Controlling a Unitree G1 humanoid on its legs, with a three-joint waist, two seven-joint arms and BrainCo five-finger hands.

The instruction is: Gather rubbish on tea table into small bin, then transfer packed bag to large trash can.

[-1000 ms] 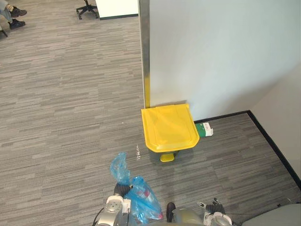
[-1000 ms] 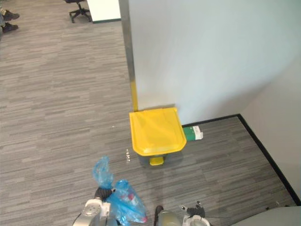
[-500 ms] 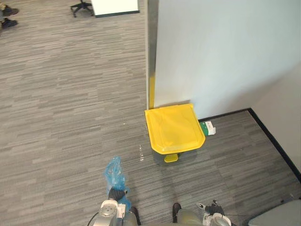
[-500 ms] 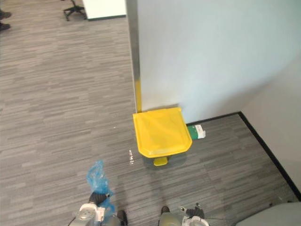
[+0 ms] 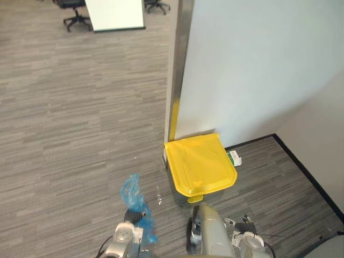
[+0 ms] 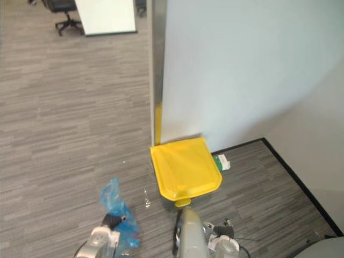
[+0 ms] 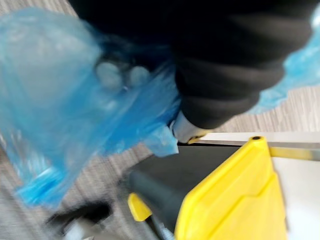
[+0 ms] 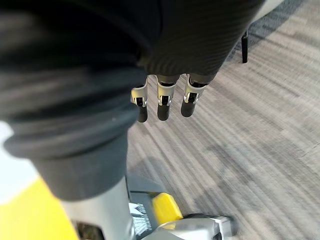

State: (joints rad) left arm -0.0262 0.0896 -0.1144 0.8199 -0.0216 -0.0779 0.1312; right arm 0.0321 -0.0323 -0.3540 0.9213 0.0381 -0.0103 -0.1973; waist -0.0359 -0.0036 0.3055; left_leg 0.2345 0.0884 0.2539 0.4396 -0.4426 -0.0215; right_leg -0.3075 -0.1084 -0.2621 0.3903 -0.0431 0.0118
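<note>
A packed blue plastic bag (image 5: 134,197) hangs from my left hand (image 5: 134,216) low over the carpet, its knotted top sticking up above the hand. In the left wrist view the bag (image 7: 55,115) bulges beside the hand's dark cover. My left hand is shut on the bag's neck. The large trash can with a shut yellow lid (image 5: 200,165) stands against the white wall, to the right of the bag and further out, its yellow pedal (image 5: 195,199) facing me. My right hand (image 5: 243,226) hangs low on the right, fingers (image 8: 160,102) straight and holding nothing.
A white partition wall (image 5: 252,70) with a metal corner post (image 5: 174,80) rises behind the can. A small green and white box (image 5: 234,158) lies by the can's right side. Black skirting (image 5: 306,174) runs along the right. Office chairs (image 5: 72,13) and a white panel (image 5: 115,13) stand far back.
The whole view has shifted as the camera moved; the can now sits lower and nearer. The bag stays in my left hand, its body swung down under the hand.
</note>
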